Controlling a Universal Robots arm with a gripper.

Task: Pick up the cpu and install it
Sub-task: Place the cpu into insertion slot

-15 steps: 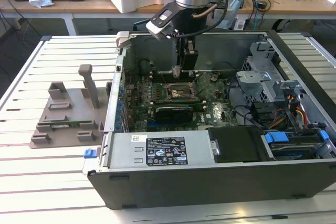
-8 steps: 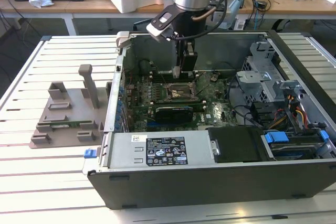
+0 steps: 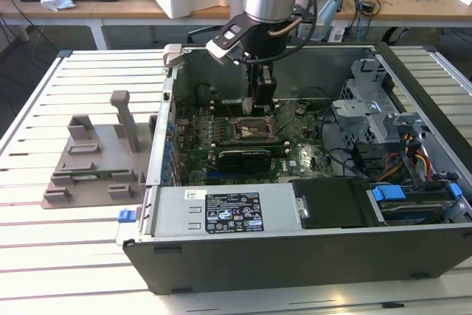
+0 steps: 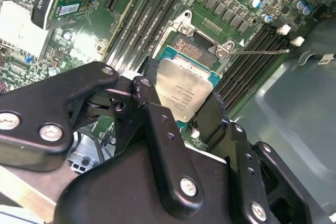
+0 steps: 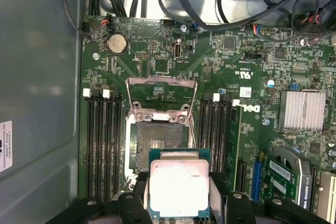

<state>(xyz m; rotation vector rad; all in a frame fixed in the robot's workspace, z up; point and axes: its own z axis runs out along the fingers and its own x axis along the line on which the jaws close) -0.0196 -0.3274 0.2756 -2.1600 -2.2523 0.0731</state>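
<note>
The cpu (image 5: 178,184), a flat square chip with a silvery top and a green rim, sits between my gripper's (image 5: 178,191) black fingers (image 5: 218,188), which are shut on two of its sides. It hangs just above the motherboard, partly over one edge of the open socket (image 5: 159,142). The socket's metal load frame (image 5: 163,83) is flipped up. In the second wrist view the cpu (image 4: 185,88) is tilted over the socket (image 4: 197,51), with a finger (image 4: 155,111) on either side. In the exterior view my gripper (image 3: 261,101) reaches down into the open computer case (image 3: 295,256), above the socket (image 3: 247,129).
Memory slots (image 5: 102,140) flank the socket on both sides. A black graphics card (image 3: 237,158) lies close in front of the socket. Cables (image 5: 220,9) and a drive cage (image 3: 369,108) crowd the case's right side. A grey fixture (image 3: 96,160) stands on the slatted table (image 3: 44,256).
</note>
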